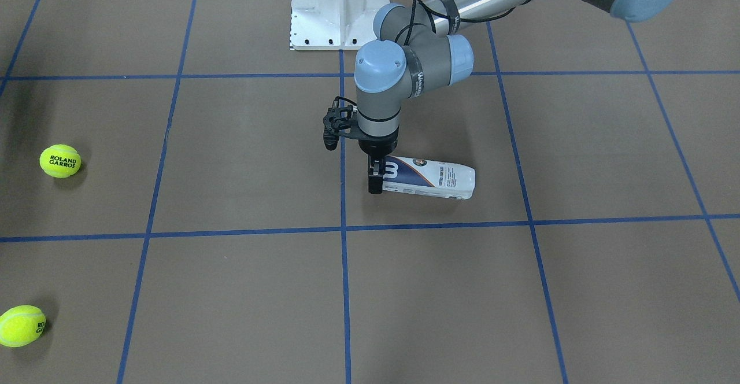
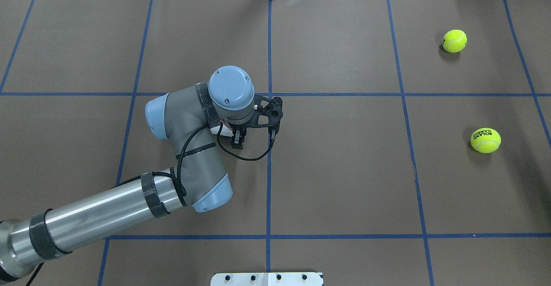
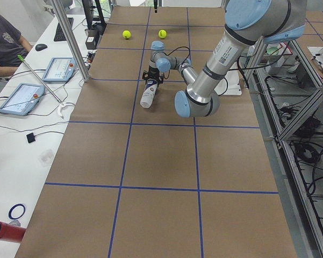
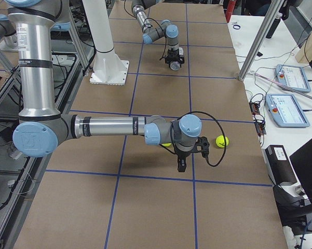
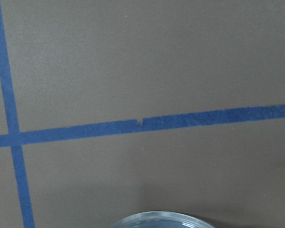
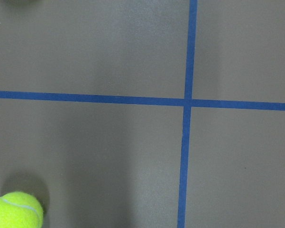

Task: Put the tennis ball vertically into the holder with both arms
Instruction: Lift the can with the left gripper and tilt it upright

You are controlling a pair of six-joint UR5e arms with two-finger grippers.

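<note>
The holder [image 1: 430, 179] lies on its side on the brown table, its label with the white "W" facing up. My left gripper [image 1: 376, 178] points straight down at the holder's end nearest the grid line, its fingers wide open across the rim there. From overhead the left gripper [image 2: 238, 140] and wrist cover most of the holder [image 2: 217, 126]. The rim of the holder [image 5: 156, 221] shows at the bottom of the left wrist view. One tennis ball [image 1: 60, 161] and another tennis ball [image 1: 22, 326] lie far off. The right gripper [image 4: 181, 165] hangs near a ball [image 4: 222, 140]; I cannot tell whether it is open or shut.
The white robot base [image 1: 339, 8] stands at the table's robot side. Blue tape lines grid the table. Tablets [image 4: 288, 104] and cables lie on the side bench. A person [image 3: 2, 43] sits at the bench in the exterior left view.
</note>
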